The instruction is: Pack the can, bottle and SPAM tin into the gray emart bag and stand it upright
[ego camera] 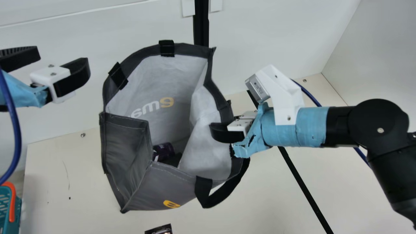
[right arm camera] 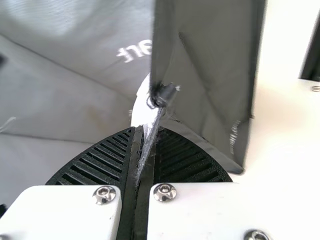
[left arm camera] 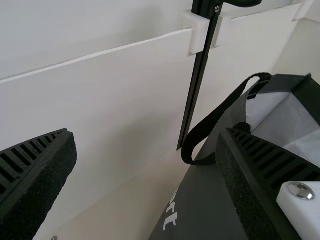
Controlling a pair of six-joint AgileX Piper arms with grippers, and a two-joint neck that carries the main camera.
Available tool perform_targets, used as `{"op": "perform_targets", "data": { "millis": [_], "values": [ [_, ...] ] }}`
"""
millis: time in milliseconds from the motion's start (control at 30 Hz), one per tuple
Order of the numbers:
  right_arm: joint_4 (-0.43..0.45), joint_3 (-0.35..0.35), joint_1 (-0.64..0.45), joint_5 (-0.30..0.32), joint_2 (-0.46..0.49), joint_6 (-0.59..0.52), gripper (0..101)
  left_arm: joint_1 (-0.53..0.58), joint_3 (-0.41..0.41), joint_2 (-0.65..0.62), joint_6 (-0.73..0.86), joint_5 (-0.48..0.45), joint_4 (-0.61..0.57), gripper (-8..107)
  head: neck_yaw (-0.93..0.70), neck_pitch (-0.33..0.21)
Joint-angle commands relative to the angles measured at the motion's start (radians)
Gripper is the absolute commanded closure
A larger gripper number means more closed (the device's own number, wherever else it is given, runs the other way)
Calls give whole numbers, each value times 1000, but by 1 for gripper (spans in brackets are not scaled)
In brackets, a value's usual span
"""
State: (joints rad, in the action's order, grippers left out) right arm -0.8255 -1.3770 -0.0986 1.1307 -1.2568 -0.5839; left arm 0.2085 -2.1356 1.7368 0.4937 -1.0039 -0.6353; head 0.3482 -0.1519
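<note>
The gray bag (ego camera: 126, 146) stands mouth open, leaning somewhat, in the main view. Inside it lies a purple item (ego camera: 165, 150) beside something dark; which items these are I cannot tell. My right gripper (ego camera: 217, 128) is clamped on the bag's right rim. In the right wrist view that gripper (right arm camera: 144, 131) has its fingers closed on a fold of the bag (right arm camera: 205, 75). Left of the bag, my left gripper (ego camera: 63, 59) stands open. The left wrist view has the left gripper (left arm camera: 145, 134) with a wide gap, one finger in front of the bag (left arm camera: 195, 205).
A dark printed object (ego camera: 159, 229) lies at the main view's bottom edge. A teal basket (ego camera: 6, 208) with an orange handle is at the lower left. A white wall (ego camera: 81, 42) with a black post (ego camera: 201, 26) rises behind the bag.
</note>
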Motion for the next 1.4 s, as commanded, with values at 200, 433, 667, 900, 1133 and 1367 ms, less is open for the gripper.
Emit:
{"op": "perform_targets", "data": {
  "millis": [200,433,667,900,1133,1367],
  "values": [
    [137,-46,-35,10,38,53,101,0,0,0,0,0,0,9,1,-23],
    [237,-79,-66,28,71,104,101,0,0,0,0,0,0,9,1,-23],
    [326,-121,-101,50,94,143,101,0,0,0,0,0,0,9,1,-23],
    [408,-174,-149,82,105,166,101,0,0,0,0,0,0,9,1,-23],
    [512,-203,-187,89,110,187,101,0,0,0,0,0,0,9,1,-23],
    [628,-214,-236,89,110,191,101,0,0,0,0,0,0,9,1,-23]
  ]
}}
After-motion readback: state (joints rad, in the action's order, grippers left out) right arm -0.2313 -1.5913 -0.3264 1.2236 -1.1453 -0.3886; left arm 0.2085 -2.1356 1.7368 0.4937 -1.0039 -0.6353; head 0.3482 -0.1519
